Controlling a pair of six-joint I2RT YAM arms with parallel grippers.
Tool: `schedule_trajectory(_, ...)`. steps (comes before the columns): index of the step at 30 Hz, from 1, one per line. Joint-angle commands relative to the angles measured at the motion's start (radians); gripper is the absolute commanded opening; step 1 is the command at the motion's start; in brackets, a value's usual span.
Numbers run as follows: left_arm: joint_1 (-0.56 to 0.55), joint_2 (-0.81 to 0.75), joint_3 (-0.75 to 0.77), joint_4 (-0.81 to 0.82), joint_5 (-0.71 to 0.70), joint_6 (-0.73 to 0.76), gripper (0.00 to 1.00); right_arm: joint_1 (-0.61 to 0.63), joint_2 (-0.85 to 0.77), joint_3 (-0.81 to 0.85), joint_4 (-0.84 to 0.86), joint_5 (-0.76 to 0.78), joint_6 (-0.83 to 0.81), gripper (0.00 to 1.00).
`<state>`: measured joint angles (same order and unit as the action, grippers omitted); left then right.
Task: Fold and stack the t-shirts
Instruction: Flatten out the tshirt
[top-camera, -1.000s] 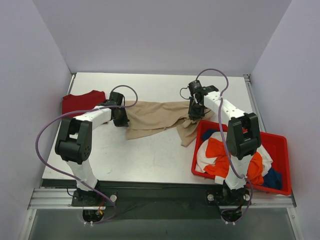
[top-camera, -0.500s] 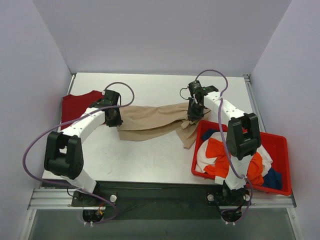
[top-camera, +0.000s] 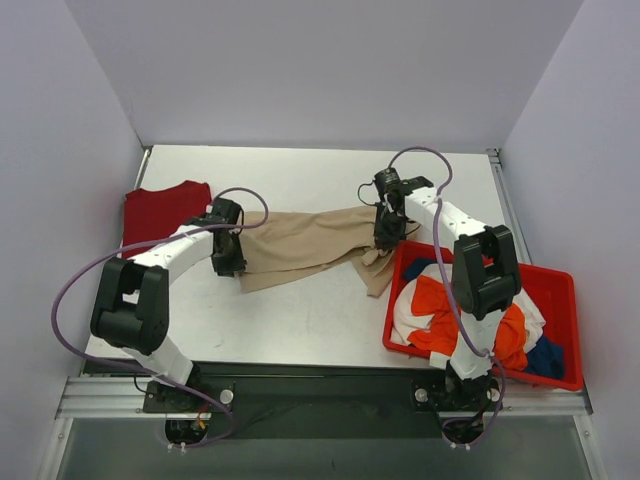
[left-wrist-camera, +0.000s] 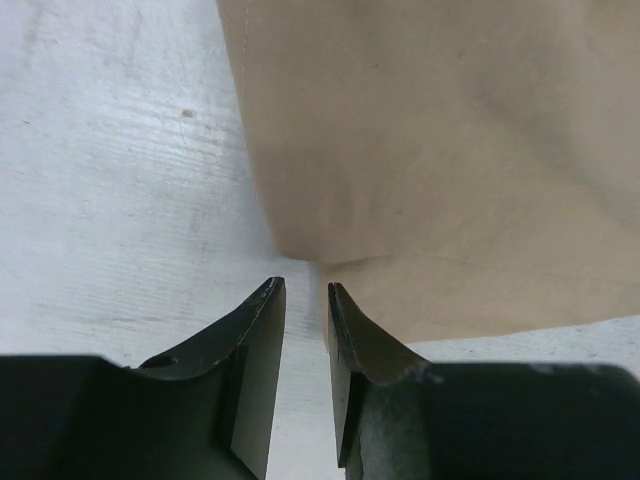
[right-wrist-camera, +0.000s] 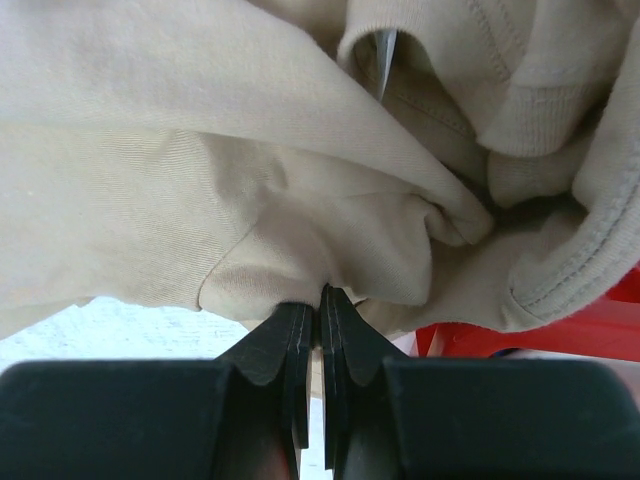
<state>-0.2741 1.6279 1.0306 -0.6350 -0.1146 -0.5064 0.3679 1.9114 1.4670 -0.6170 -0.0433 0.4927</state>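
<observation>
- Beige t-shirt (top-camera: 300, 245) lies rumpled mid-table, its 3 o'clock end beside the red bin (top-camera: 565, 285)
- Right gripper (right-wrist-camera: 320, 300): jaws clamped on a bunched fold
- Left gripper (left-wrist-camera: 302, 290): jaws narrowly apart, hem at its 12 o'clock
- Likely light and limp; best pinched at hems or corners

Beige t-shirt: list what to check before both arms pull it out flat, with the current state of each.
1. Right gripper holds the beige t-shirt: ok, closed on a fold.
2. Left gripper holds it: not ok, a narrow gap shows and the shirt's corner lies at the tips, not between them.
3. Shirt lies flat: not ok, its right end is bunched.
4. Shirt is free of the red bin: cannot tell, the bunched end sits at the bin's corner.
5. Dark red t-shirt is apart from the beige one: ok.
</observation>
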Motion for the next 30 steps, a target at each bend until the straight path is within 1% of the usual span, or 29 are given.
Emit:
schedule_trajectory(1, 0.007, 0.023, -0.029, 0.052, 0.032, -0.04, 0.35, 0.003, -0.038, -0.023, -0.046, 0.006, -0.006, 0.0)
schedule_trajectory(4, 0.013, 0.024, -0.04, 0.072, 0.006, -0.047, 0.38, 0.003, -0.048, -0.036, -0.046, 0.006, -0.009, 0.0)
schedule_trajectory(6, 0.024, 0.023, -0.047, 0.092, -0.017, -0.049, 0.44, 0.003, -0.052, -0.042, -0.044, 0.008, -0.011, 0.0)
schedule_trajectory(9, 0.029, 0.027, -0.055, 0.129, -0.028, -0.044, 0.47, 0.003, -0.058, -0.046, -0.046, 0.01, -0.016, 0.0)
schedule_trajectory(13, 0.029, 0.049, -0.043, 0.188, -0.033, -0.034, 0.48, -0.001, -0.066, -0.051, -0.046, 0.014, -0.019, 0.0)
schedule_trajectory(19, 0.029, 0.107, 0.012, 0.196, -0.066, 0.003, 0.49, -0.003, -0.063, -0.043, -0.049, 0.011, -0.019, 0.0)
schedule_trajectory(20, 0.029, 0.11, 0.017, 0.199, -0.065, 0.009, 0.48, -0.004, -0.061, -0.042, -0.052, 0.011, -0.019, 0.0)
schedule_trajectory(22, 0.027, 0.105, 0.02, 0.208, -0.068, 0.025, 0.44, -0.004, -0.058, -0.042, -0.052, 0.01, -0.017, 0.0)
schedule_trajectory(23, 0.026, 0.101, 0.025, 0.21, -0.08, 0.031, 0.38, -0.006, -0.058, -0.04, -0.052, 0.01, -0.017, 0.0)
schedule_trajectory(25, 0.023, 0.081, 0.037, 0.205, -0.097, 0.051, 0.32, -0.006, -0.055, -0.04, -0.052, 0.01, -0.017, 0.0)
schedule_trajectory(28, 0.019, 0.063, 0.068, 0.157, -0.131, 0.083, 0.26, -0.006, -0.051, -0.036, -0.053, 0.01, -0.016, 0.0)
schedule_trajectory(30, 0.018, 0.053, 0.082, 0.127, -0.166, 0.106, 0.23, -0.007, -0.048, -0.031, -0.053, 0.01, -0.013, 0.0)
